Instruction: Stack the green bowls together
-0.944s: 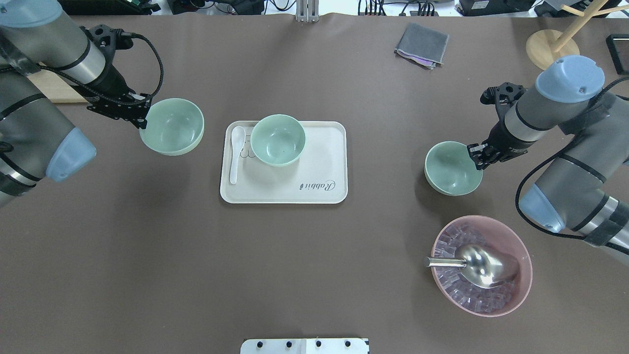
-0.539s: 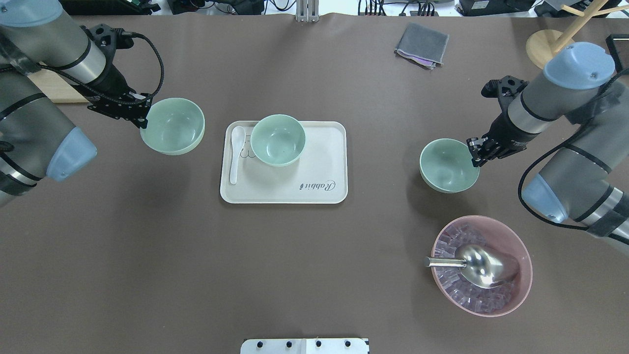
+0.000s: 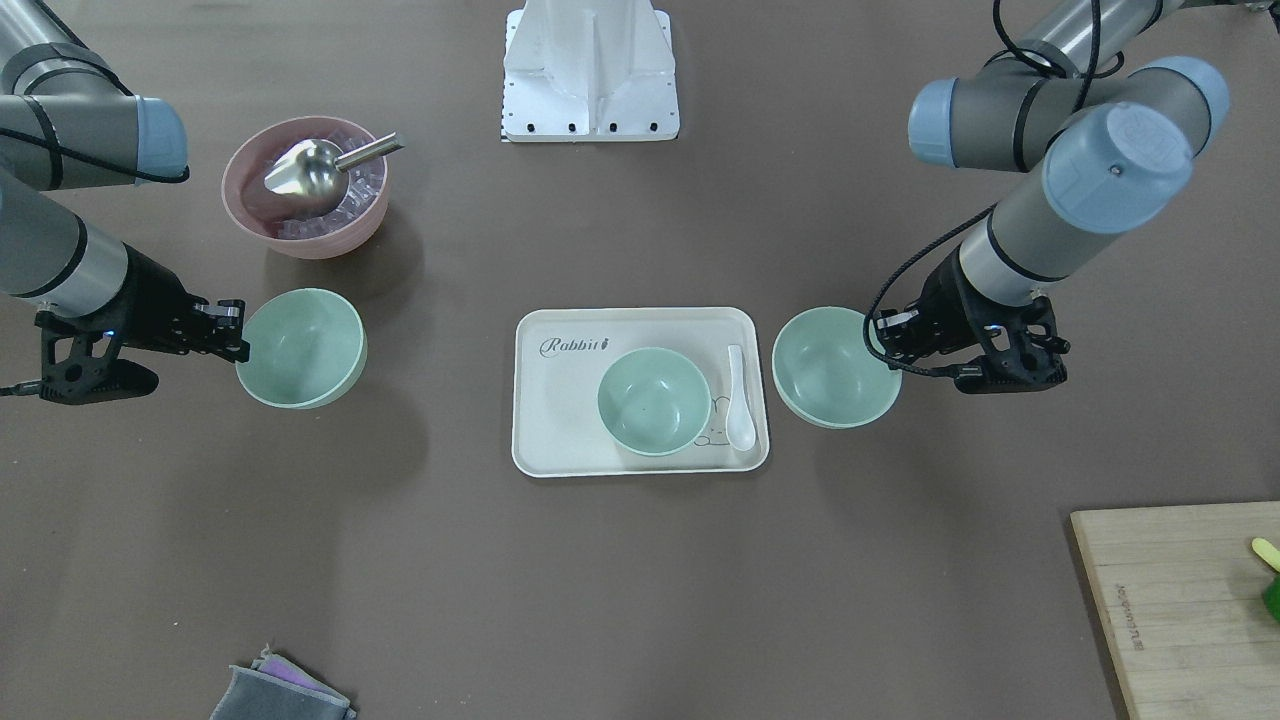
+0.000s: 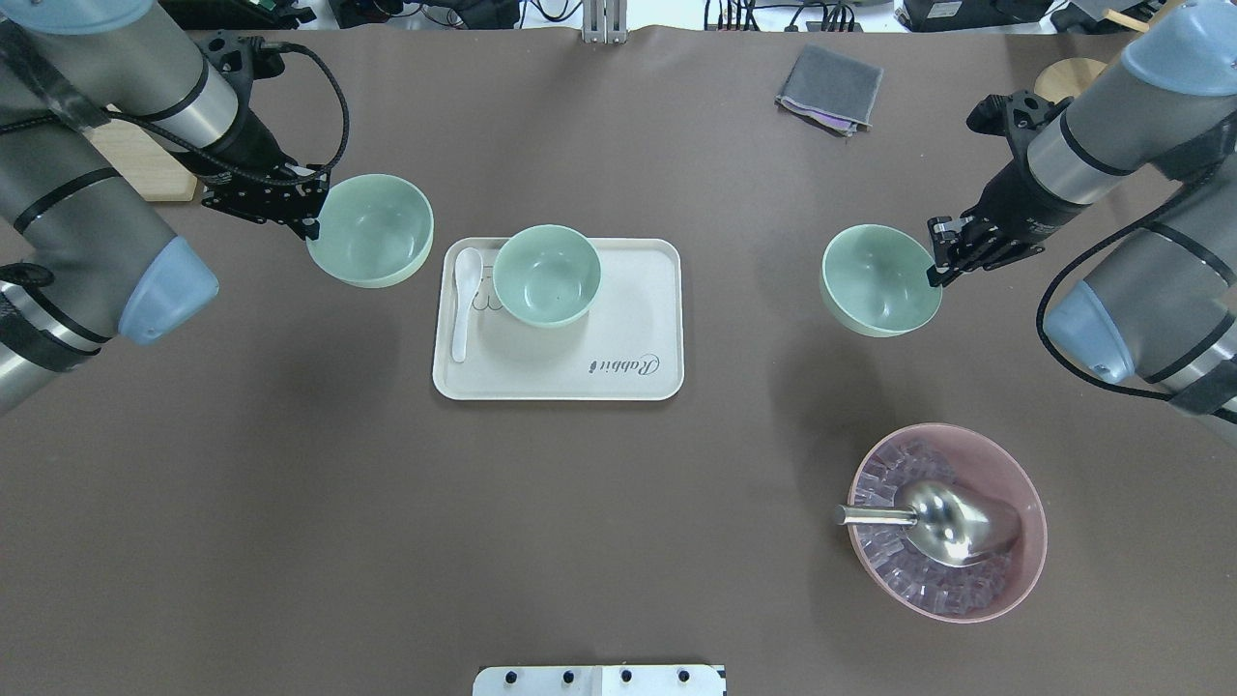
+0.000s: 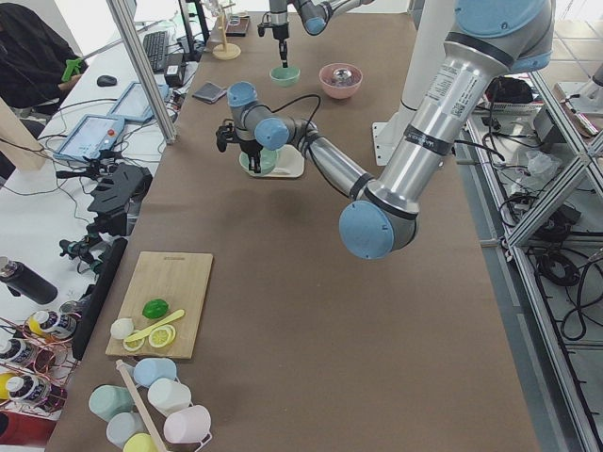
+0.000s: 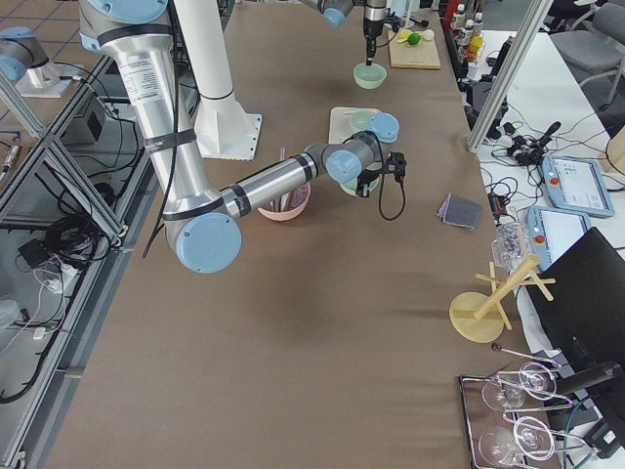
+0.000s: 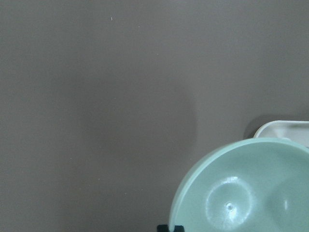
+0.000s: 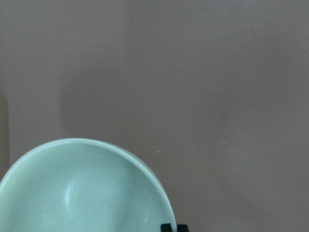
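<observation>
Three pale green bowls show. One bowl [image 4: 547, 275] stands on the cream tray [image 4: 628, 319]. My left gripper [image 4: 311, 215] is shut on the rim of a second bowl [image 4: 372, 230] and holds it above the table just left of the tray; the left wrist view shows this bowl [image 7: 241, 188] with the tray corner [image 7: 282, 129] behind it. My right gripper [image 4: 937, 261] is shut on the rim of the third bowl [image 4: 879, 280], held above the table well right of the tray; it also shows in the right wrist view [image 8: 82, 188].
A white spoon [image 4: 462, 300] lies on the tray's left side. A pink bowl [image 4: 1005, 570] with ice and a metal scoop [image 4: 942, 522] stands at the near right. A grey cloth [image 4: 829, 89] lies far back, a wooden board [image 3: 1180, 600] at the far left.
Both held bowls have moved. The left bowl shifted right towards the tray and farther back. The right bowl shifted farther back and slightly left.
</observation>
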Controlling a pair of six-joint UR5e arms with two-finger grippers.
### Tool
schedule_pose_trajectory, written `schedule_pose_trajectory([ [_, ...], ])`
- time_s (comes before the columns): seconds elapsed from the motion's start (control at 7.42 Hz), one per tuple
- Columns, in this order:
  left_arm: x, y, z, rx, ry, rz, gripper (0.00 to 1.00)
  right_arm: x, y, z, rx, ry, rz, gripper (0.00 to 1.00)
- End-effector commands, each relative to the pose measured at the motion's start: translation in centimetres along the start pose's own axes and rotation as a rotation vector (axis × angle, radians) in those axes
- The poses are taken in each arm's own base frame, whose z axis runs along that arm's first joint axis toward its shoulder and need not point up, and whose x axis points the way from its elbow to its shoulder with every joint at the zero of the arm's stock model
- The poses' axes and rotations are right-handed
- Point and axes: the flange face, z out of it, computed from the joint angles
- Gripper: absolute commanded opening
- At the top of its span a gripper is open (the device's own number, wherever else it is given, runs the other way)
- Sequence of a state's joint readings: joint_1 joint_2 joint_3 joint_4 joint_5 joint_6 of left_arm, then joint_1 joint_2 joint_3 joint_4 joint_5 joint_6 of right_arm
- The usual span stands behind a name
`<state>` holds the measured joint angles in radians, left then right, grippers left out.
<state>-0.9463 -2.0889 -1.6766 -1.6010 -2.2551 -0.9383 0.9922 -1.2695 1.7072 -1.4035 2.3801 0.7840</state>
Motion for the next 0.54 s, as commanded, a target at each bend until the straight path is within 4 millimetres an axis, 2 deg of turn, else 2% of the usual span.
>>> schedule_pose_trajectory([
  [0.0, 4.4, 1.2, 0.7, -0.029, 0.008, -0.035, 0.0, -0.1, -0.5, -0.3, 0.016, 0.009, 0.039, 0.0],
  [0.13, 6.7, 0.9, 0.6, -0.03, 0.019, -0.069, 0.0, -0.7, -0.8, -0.4, 0.025, 0.009, 0.076, 0.0],
  [0.4, 10.5, 0.1, 1.9, -0.049, 0.021, -0.085, 0.0, -1.3, -0.9, -0.7, 0.029, 0.005, 0.092, 0.0],
])
